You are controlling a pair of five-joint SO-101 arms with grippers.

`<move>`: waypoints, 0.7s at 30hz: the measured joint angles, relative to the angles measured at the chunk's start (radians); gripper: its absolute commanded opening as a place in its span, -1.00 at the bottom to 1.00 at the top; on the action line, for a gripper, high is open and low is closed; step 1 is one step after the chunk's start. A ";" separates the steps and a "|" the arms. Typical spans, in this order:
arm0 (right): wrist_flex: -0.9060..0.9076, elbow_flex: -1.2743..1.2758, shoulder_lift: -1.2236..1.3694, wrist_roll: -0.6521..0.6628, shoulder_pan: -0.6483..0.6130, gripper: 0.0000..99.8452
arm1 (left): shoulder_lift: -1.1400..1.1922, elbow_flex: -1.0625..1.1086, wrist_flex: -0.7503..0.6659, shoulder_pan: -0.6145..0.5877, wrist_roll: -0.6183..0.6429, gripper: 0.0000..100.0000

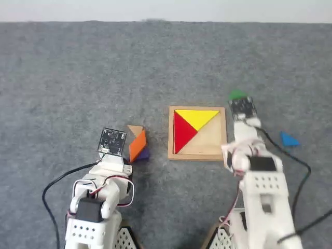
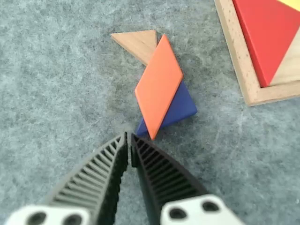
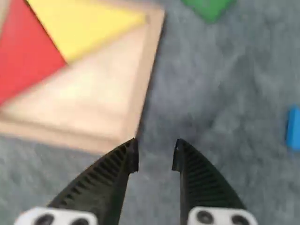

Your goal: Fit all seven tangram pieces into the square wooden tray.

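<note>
Red triangle and yellow triangle fill part of the wooden tray.
Left gripper, jaws pressed together, and right gripper, jaws spread, flank the tray.

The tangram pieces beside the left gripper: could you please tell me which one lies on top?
The orange parallelogram; it rests across the dark blue piece, with the plain wooden triangle at its end.

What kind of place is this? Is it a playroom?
Likely a robot practice table: a left arm and right arm side by side, a grey felt-like cover, and a wooden puzzle tray.
</note>
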 measured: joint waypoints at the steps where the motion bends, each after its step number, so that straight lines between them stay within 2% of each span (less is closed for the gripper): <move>1: 0.000 0.044 -0.037 0.017 0.023 -0.73 | 0.000 0.000 0.000 0.000 0.000 -0.98; 5: -0.018 0.199 -0.155 0.048 0.049 -0.73 | 0.000 0.000 0.000 0.017 0.003 -0.98; 13: -0.020 0.219 -0.222 0.052 0.052 -0.73 | 0.000 0.000 0.000 0.061 -0.023 -0.97; 16: -0.020 0.224 -0.222 0.052 0.052 -0.73 | 0.000 -0.005 0.000 0.048 -0.264 -0.97; 19: -0.020 0.230 -0.222 0.052 0.054 -0.73 | 0.000 -0.060 -0.002 -0.057 -0.583 -0.91; 21: -0.020 0.230 -0.222 0.052 0.051 -0.73 | 0.000 -0.129 -0.015 -0.126 -0.660 -0.81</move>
